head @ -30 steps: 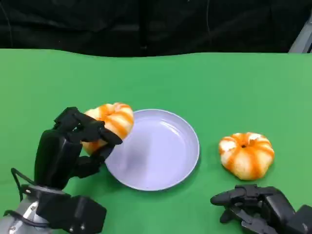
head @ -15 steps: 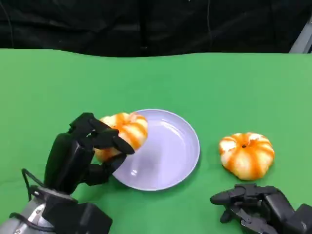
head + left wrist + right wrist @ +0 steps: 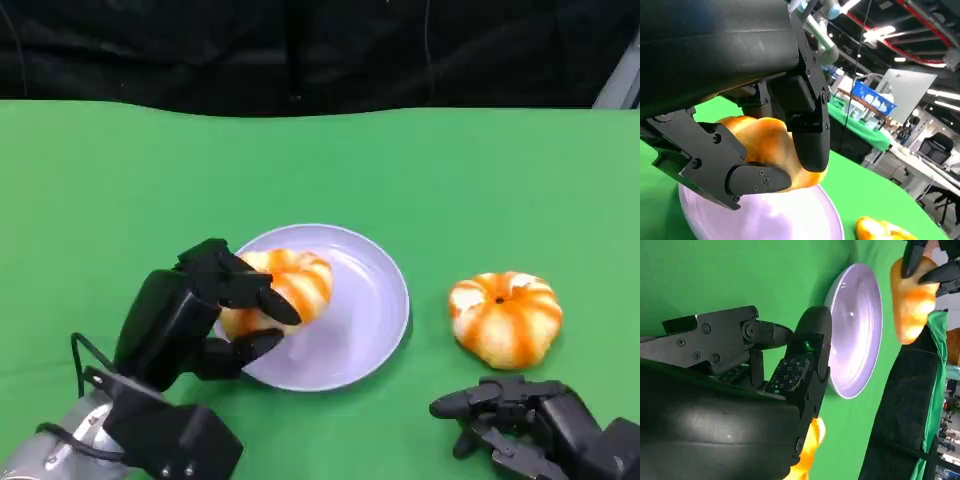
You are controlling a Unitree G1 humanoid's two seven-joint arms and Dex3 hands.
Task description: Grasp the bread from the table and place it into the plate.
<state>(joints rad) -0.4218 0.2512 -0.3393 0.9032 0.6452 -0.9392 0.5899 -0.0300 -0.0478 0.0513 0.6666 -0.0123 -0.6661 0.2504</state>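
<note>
- Two round orange-striped bread rolls are out on the green table (image 3: 420, 170): one roll (image 3: 290, 288) is gripped in the robot's black left hand (image 3: 200, 315), the other roll (image 3: 505, 318) sits on the cloth just ahead of the right hand (image 3: 520, 425), well apart from the plate.
- Left hand's fingers (image 3: 240, 285) wrap over the top of the held roll, with the thumb side underneath it, so the grasp is firm.
- That held roll hangs above the near-left part of the pale lavender round plate (image 3: 375, 300); whether it touches the dish I can't say from above.
- From the left wrist camera the roll (image 3: 767, 150) is seen lifted off the plate (image 3: 785, 220), so I judge it is not yet set down.
- What matters next, to my eye: the plate lies directly below the fingers, so a short lowering and release should do.
- Right hand rests low on the table with fingers loosely apart, holding nothing; its own camera shows the fingers (image 3: 805, 365) bare, with the plate (image 3: 860, 335) and held roll (image 3: 910, 302) beyond them.
- The second roll (image 3: 880, 230) peeks in at the edge of the left wrist camera.
</note>
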